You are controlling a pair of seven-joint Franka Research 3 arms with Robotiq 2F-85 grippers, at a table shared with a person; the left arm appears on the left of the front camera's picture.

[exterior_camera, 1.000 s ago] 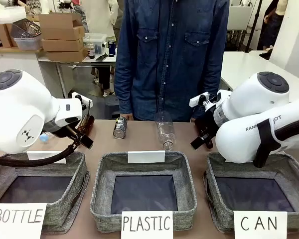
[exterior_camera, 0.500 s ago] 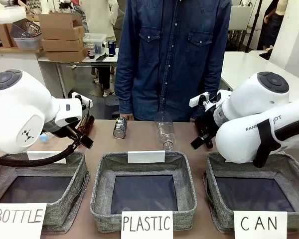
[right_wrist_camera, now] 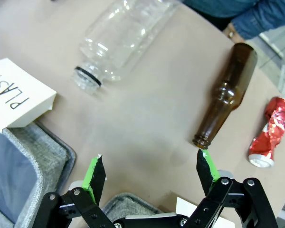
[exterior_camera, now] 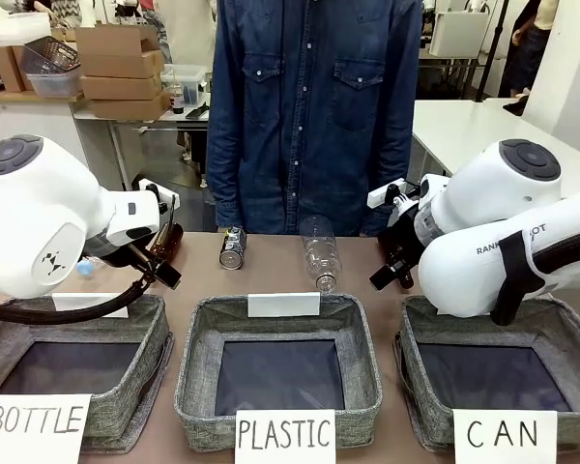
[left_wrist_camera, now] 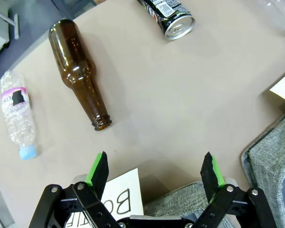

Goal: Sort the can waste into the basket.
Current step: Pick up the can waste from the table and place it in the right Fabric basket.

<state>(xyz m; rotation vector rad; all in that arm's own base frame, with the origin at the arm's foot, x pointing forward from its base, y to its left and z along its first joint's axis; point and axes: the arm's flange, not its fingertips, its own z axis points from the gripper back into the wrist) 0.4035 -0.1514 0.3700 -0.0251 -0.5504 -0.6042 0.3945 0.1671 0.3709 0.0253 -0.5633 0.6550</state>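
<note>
A dark can (exterior_camera: 233, 247) lies on the far part of the table between the two arms. Its silver end shows at the top of the left wrist view (left_wrist_camera: 170, 16). A crushed red can (right_wrist_camera: 270, 133) lies at the right edge of the right wrist view, beside a brown bottle. The basket (exterior_camera: 413, 372) marked CAN stands at the front right with nothing in it. My left gripper (left_wrist_camera: 154, 161) hangs open over the table near the BOTTLE basket's back rim, holding nothing. Behind the CAN basket, my right gripper (right_wrist_camera: 149, 159) is open and holds nothing.
Brown bottles (left_wrist_camera: 80, 76) (right_wrist_camera: 225, 92) lie on each side. A clear plastic bottle (exterior_camera: 319, 253) lies mid-table, and a small capped one (left_wrist_camera: 19, 111) lies far left. The PLASTIC basket (exterior_camera: 198, 367) and BOTTLE basket (exterior_camera: 150, 372) stand in front. A person (exterior_camera: 319, 116) stands at the far edge.
The person has shifted a little to the left behind the table. Neither arm has moved, and both grippers stay open.
</note>
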